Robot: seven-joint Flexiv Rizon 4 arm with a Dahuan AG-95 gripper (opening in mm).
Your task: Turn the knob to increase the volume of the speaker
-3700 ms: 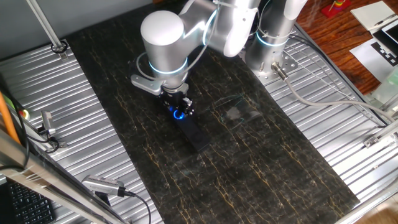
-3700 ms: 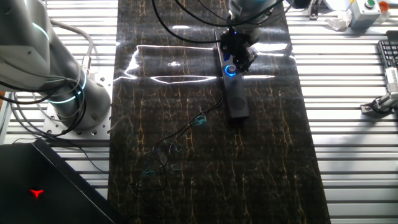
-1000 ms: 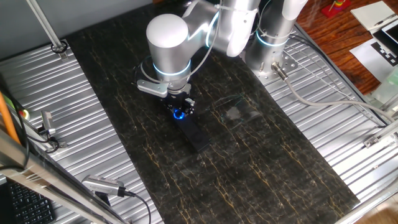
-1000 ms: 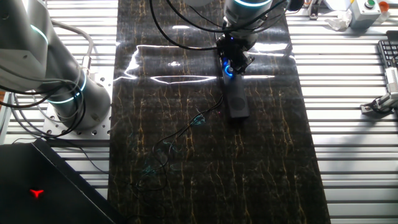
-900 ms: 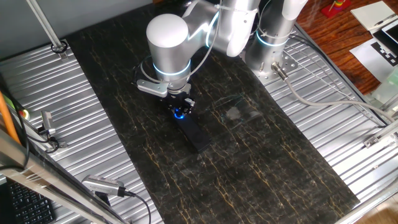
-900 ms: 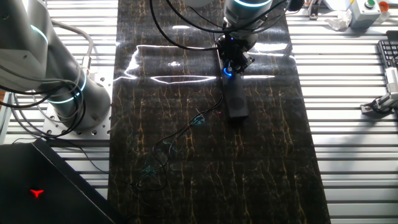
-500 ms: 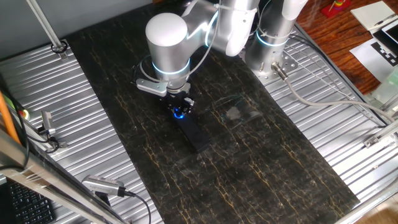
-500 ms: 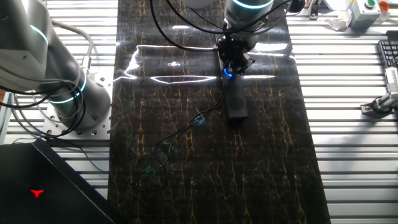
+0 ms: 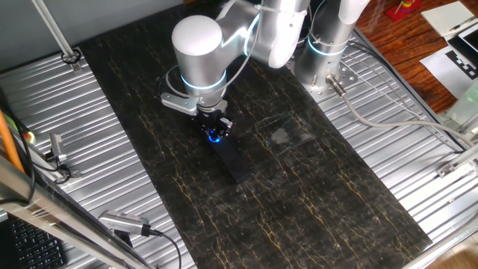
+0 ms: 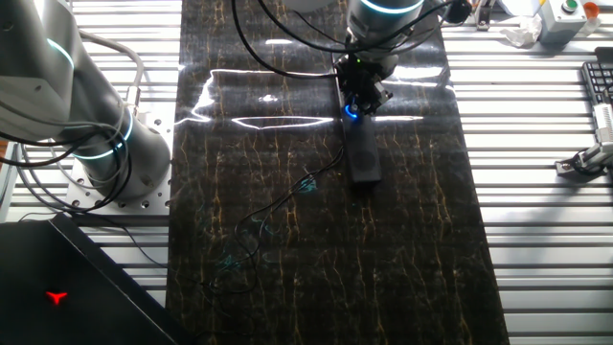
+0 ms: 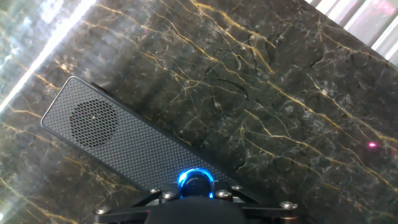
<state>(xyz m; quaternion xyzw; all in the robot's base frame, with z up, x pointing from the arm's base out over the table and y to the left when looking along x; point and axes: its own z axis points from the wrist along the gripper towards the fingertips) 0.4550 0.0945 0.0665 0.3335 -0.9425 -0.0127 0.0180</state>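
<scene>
The speaker is a slim black bar lying flat on the dark marble mat. It also shows in the other fixed view and in the hand view. The knob glows blue near the bar's middle; it also shows in the other fixed view and low in the hand view. My gripper points straight down on the knob, its black fingers close on either side of it. In the hand view the gripper closes round the blue-lit dial. The fingertips themselves are hidden.
A thin cable runs from the speaker across the mat toward the front left. A second arm's base stands on the slatted metal table at left. This arm's base stands at the back right. A keyboard edge lies far right.
The hand has come down a little and the fingers have closed in about the knob since the earlier frames. The hand stays over the same spot. The speaker has not shifted.
</scene>
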